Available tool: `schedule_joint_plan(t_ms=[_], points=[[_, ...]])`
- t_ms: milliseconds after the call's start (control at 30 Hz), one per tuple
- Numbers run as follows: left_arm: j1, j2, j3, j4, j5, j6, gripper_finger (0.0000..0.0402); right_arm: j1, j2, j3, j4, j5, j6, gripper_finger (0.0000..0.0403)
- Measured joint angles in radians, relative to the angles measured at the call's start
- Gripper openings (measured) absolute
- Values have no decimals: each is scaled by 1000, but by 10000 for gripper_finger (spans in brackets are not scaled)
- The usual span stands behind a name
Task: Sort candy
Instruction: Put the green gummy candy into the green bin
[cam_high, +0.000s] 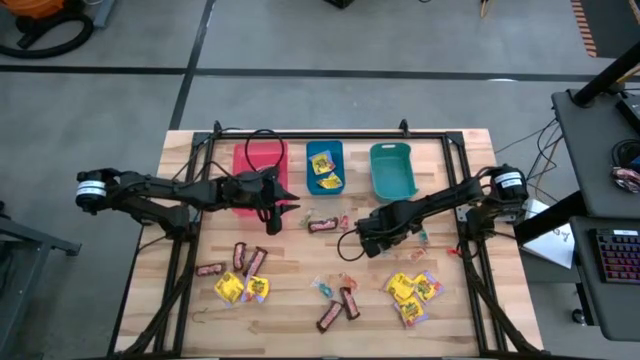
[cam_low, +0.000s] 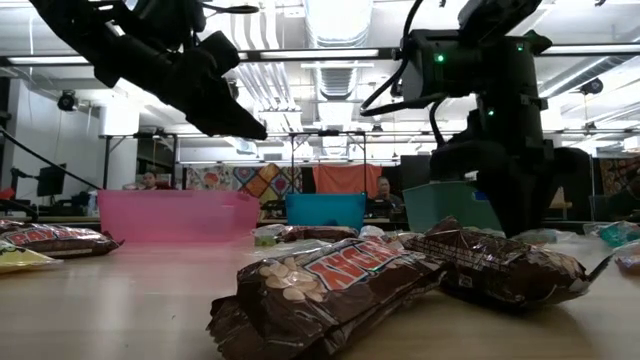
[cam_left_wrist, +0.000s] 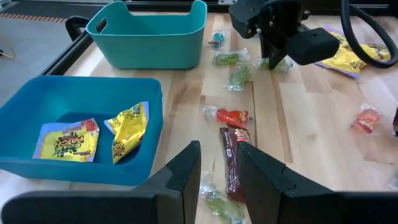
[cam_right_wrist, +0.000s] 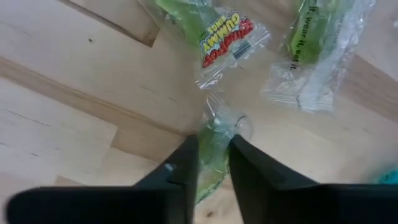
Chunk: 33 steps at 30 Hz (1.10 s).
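Candy: a clear packet (cam_right_wrist: 229, 38) printed "GUMMY" lies on the wooden table (cam_right_wrist: 56, 93); beside it the right gripper (cam_right_wrist: 213, 163) pinches a green clear-wrapped sweet (cam_right_wrist: 214, 140). Left gripper (cam_left_wrist: 219, 165) hovers narrow above a brown bar (cam_left_wrist: 232, 160)

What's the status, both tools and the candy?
Right tool shut on green gummy pack. Left tool above brown bar, nothing held. Two yellow packets in blue bin. Nothing in the way.
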<state>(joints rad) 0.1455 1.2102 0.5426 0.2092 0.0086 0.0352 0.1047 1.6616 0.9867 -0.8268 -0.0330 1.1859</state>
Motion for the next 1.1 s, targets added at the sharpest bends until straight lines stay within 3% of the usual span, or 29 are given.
schedule_joint_plan(t_ms=[133,400,633,833,1100], points=[[0,0,0,-1,0,-28,86,0,-23,-1,2,-11,-43,15],[-17,-1,0,-48,3,-127,86,-1,-162,-2,6,-10,-143,9],[-70,-1,0,-60,9,-169,86,-36,-329,-2,30,200,-233,9],[-112,-1,4,-61,10,-189,86,-163,-403,-2,23,399,-376,9],[-150,-2,20,-71,15,-268,86,-404,-359,-2,25,404,-590,9]])
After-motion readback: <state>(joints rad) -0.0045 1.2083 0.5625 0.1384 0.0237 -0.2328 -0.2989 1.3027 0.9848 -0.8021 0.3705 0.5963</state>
